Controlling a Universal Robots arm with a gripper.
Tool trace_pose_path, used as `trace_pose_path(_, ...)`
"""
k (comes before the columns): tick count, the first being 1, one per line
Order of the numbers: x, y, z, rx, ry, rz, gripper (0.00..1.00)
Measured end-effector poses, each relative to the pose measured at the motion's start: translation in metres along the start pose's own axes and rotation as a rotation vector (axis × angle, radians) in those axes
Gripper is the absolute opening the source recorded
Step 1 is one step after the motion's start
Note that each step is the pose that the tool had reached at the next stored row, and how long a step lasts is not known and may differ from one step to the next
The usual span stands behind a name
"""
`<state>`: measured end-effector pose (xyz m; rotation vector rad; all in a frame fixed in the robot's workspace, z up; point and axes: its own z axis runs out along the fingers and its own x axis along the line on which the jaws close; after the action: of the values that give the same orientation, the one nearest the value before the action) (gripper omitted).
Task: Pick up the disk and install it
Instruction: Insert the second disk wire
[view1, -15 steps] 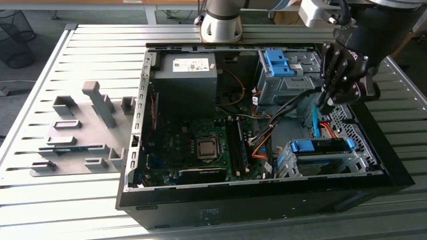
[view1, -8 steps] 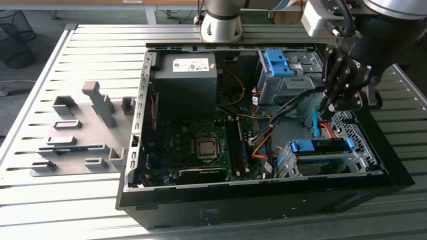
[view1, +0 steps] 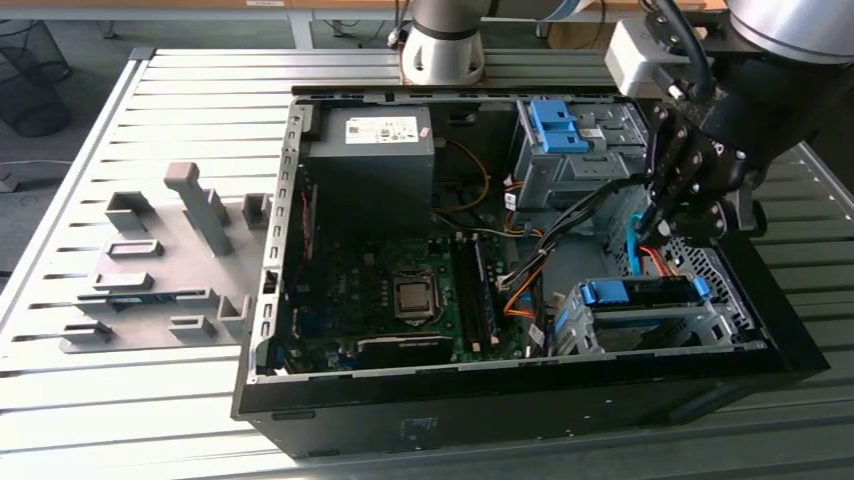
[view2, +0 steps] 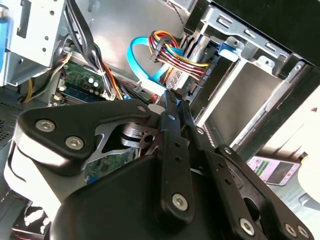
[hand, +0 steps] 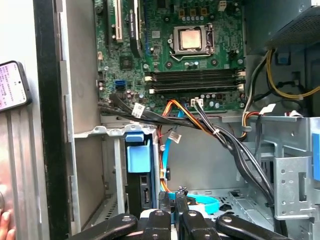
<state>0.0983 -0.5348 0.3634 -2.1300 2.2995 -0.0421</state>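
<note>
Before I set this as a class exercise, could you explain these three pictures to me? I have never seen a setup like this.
This is a robot arm working over an open computer case, which lies on a slatted metal table. The exterior view comes from a camera off the arm. Both wrist views come from cameras riding on the arm, looking past its gripper into the case. Beside the case, toward the exterior view's left, lies a grey fixture. Inside the case are a green circuit board, cables and metal drive cages. The disk, with blue rails, appears to sit in one cage. The gripper is shut and holds nothing that I can see, its tips near a blue cable.
</note>
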Motion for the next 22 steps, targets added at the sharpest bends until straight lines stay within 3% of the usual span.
trace_pose_path(3, 0.0066, -0.0001, 0.0033, 0.0021, -0.0013, -0.002, 0.16)
trace_pose_path(9, 0.0134, -0.0002, 0.0119, 0.0035, -0.0027, -0.008, 0.16)
trace_pose_path(14, 0.0155, -0.0002, 0.016, 0.0074, -0.004, -0.011, 0.16)
trace_pose_path(18, 0.0161, 0.0018, 0.0162, 0.0258, -0.0061, -0.011, 0.16)
trace_pose_path(20, 0.0182, 0.0017, 0.017, 0.0261, -0.0135, -0.011, 0.16)
trace_pose_path(22, 0.0217, 0.0015, 0.018, 0.0255, -0.0263, -0.011, 0.16)
